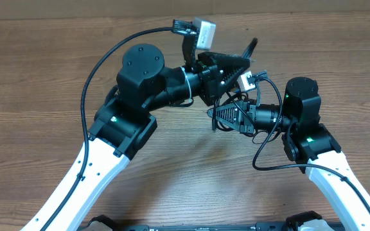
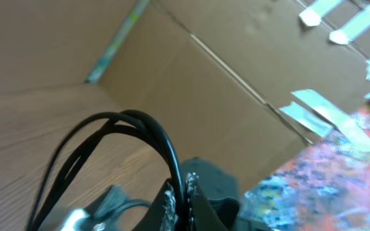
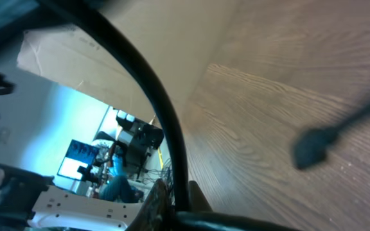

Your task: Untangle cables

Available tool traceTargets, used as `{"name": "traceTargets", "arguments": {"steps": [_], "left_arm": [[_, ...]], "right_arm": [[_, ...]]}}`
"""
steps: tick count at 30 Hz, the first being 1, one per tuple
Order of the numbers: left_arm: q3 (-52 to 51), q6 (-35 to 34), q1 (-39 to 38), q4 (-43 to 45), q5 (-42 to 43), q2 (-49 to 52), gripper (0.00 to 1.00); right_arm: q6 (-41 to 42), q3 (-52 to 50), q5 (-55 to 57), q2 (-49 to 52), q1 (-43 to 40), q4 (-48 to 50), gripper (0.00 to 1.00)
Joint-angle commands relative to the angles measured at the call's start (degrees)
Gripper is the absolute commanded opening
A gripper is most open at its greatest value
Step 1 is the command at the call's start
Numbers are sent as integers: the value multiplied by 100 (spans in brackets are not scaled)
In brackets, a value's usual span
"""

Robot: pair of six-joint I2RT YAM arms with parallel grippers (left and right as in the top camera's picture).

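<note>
Two arms meet near the middle of the worktop's (image 1: 44,64) far edge in the overhead view, the left tool (image 1: 244,64) just beyond the right tool (image 1: 214,115); their load is hidden there. Left wrist view: the tool is clamped tight on the cables (image 2: 140,122), at least two thin black strands arching up and leftward from its fingers (image 2: 167,204). Right wrist view: that tool is pinched closed on one strand rising away from it, and one blurred plug (image 3: 312,149) hangs to its right. A separating pull would probably run along the line between the tools.

left end effector (image 2: 180,197) — clamped on cables (image 2: 148,125) | cables loop upward | cardboard wall (image 2: 223,96) behind — wood table (image 2: 18,135) left
</note>
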Motion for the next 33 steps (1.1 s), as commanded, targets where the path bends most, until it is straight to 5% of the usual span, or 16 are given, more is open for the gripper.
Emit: {"name": "traceTargets", "arguments": {"steps": [1,12,18,29,30,33], "left_arm": [[122,227,317,-389,-114,-39,4],[122,1095,1165,-1971,319,-42,4],[122,1099,1582,-3139,-953,-42,4],[122,1104,1851,-3936,-1467,-42,4],[122,1102,1851,-3928,-1456,-42,4],[122,1113,1851,-3814,-1200,-42,4]], "right_arm": [[22,9,-560,-15,-61,398,4],[551,9,-1434,-286,-1659,632,4],[634,11,-2315,-483,-2708,756,4],[914,9,-2518,-520,-3639,756,4],[931,9,-2522,-520,-3668,752,10],[1001,9,-2522,-520,-3670,732,68]]}}
